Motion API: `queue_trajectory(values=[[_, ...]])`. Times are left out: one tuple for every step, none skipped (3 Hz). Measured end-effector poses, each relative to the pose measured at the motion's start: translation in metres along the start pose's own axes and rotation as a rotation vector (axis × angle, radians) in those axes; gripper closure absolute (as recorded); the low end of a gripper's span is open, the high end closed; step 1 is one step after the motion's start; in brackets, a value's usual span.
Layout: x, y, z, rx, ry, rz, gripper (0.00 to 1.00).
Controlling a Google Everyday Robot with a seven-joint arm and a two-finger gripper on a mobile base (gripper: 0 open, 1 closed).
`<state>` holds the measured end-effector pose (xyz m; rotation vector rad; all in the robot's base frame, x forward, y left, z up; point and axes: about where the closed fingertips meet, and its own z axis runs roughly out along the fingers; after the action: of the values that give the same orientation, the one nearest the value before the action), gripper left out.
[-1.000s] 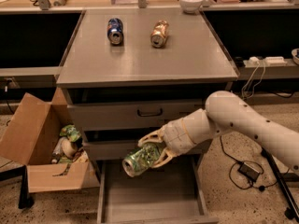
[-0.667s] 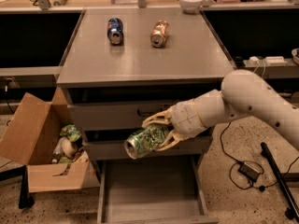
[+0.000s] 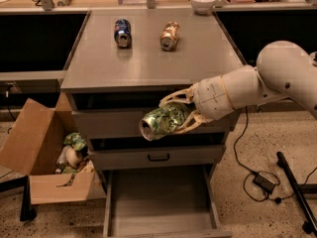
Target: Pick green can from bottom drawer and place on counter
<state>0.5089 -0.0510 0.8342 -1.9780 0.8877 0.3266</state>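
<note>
My gripper (image 3: pixel 173 114) is shut on the green can (image 3: pixel 161 122) and holds it on its side, silver end facing front-left, in front of the upper drawer fronts and just below the counter's front edge. The white arm reaches in from the right. The bottom drawer (image 3: pixel 161 202) stands pulled open below, its grey floor bare. The counter (image 3: pixel 148 58) lies above and behind the can.
A blue can (image 3: pixel 122 32) and a gold-orange can (image 3: pixel 169 35) lie on the counter's far half. A white bowl (image 3: pixel 203 2) sits on the bench behind. An open cardboard box (image 3: pixel 47 157) with trash stands left of the drawers. Cables and a black stand leg (image 3: pixel 294 190) lie on the floor at right.
The gripper has lifted the green can from just above the open drawer up and slightly right, to the level of the upper drawer fronts. The arm has risen with it.
</note>
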Motion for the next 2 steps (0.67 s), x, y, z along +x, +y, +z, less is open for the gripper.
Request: queue_trajectory(values=[[0.0,-0.001,0.0,0.004,0.001,0.003,1.0],[0.027,-0.039,-0.039,0.102,0.071,0.11,1.0]])
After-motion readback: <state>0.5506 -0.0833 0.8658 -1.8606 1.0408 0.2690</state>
